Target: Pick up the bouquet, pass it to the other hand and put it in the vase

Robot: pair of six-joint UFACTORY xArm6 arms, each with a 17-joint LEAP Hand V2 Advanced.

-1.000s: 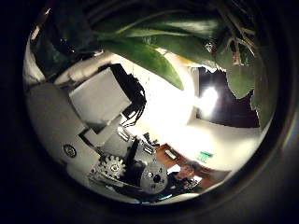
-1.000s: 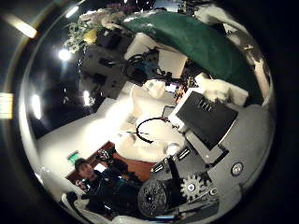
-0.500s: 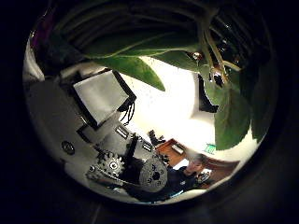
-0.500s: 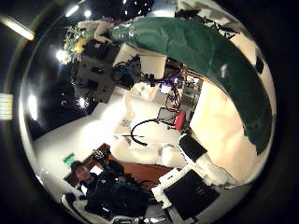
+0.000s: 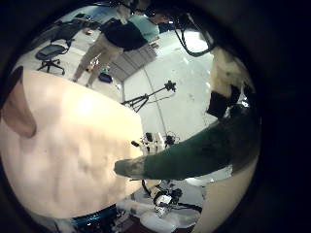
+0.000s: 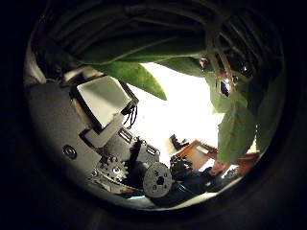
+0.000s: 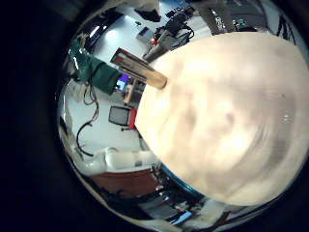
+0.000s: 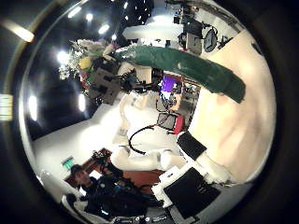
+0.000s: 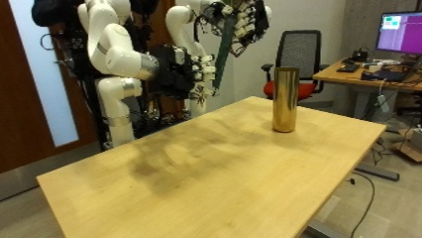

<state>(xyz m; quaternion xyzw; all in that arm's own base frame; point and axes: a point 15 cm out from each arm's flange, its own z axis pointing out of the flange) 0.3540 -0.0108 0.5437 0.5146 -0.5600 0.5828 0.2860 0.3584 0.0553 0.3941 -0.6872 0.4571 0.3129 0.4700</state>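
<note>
In the outside view my left hand (image 9: 244, 17) is raised high behind the table and shut on the bouquet (image 9: 224, 50). The bouquet's dark green wrapped stem hangs down from it. The left thumb side palm view shows its leaves (image 6: 134, 72) and stems close to the palm. My right hand (image 9: 198, 71) hangs lower, beside the stem, with relaxed fingers that hold nothing. The right thumb side palm view shows the green stem (image 8: 187, 65) away from that palm, held by the left hand (image 8: 107, 79). A gold cylinder vase (image 9: 283, 99) stands upright on the wooden table (image 9: 198, 169); the right little finger side palm view shows it too (image 7: 145, 70).
An office chair (image 9: 301, 50) and a desk with a monitor (image 9: 382, 69) stand behind the table's far end. The vase is near the table's far corner.
In the right thumb side palm view the green stem has shrunk and drawn away from the right palm. The left hand keeps the bouquet against its palm.
</note>
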